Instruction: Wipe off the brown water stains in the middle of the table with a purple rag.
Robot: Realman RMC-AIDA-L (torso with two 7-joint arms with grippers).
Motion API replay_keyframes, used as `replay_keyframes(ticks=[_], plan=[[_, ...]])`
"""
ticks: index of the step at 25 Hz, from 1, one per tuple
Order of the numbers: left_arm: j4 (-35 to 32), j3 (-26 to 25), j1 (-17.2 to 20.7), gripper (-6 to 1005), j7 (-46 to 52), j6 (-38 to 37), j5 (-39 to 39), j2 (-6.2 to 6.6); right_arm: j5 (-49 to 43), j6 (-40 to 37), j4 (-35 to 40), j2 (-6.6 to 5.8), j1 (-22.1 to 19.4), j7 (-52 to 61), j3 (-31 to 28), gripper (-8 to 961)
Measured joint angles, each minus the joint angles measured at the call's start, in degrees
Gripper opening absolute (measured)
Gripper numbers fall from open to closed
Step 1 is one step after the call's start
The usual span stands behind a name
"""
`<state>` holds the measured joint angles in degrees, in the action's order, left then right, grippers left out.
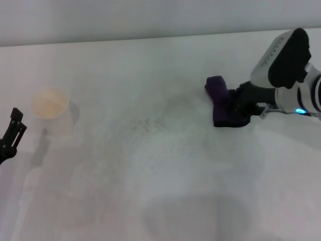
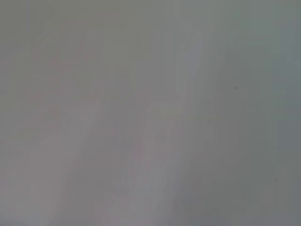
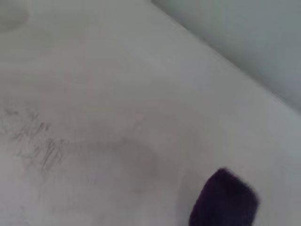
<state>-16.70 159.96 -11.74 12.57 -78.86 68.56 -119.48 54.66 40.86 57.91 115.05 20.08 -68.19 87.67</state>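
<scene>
Left gripper (image 1: 12, 131) parked beside paper cup (image 1: 49, 103), jaw state unclear, right gripper (image 1: 234, 103) clamping purple rag (image 1: 221, 102), rag's long axis running away across table (image 1: 150, 191), right of faint specks (image 1: 143, 124).

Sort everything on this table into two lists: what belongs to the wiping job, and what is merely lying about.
Job:
- dark-purple cloth rag, at the right end effector
- faint dark speckled stain marks, mid-table
- plain white table

Lying about:
- white paper cup with cream inside, near the idle left end effector
</scene>
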Motion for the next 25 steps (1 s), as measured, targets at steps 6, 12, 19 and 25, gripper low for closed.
replay_keyframes(ticks=[6, 12, 19, 25], plan=[[0.1, 0.0, -0.1, 888, 0.0, -0.1, 0.0, 0.04, 8.5, -1.4, 3.8, -0.19, -2.8, -4.9, -1.2, 265], [0.4, 0.0, -0.3, 888, 0.0, -0.1, 0.2, 0.11, 26.0, -0.1, -1.0, -0.25, -2.7, -11.7, -12.4, 481], [0.5, -0.1, -0.8, 888, 0.0, -0.1, 0.6, 0.2, 42.8, 23.3, -19.0, -0.32, 1.9, -25.5, -37.9, 702], [0.8, -0.1, -0.9, 888, 0.0, -0.1, 1.0, 0.22, 52.1, 36.3, -34.5, 0.14, 3.2, -37.4, -57.2, 846]])
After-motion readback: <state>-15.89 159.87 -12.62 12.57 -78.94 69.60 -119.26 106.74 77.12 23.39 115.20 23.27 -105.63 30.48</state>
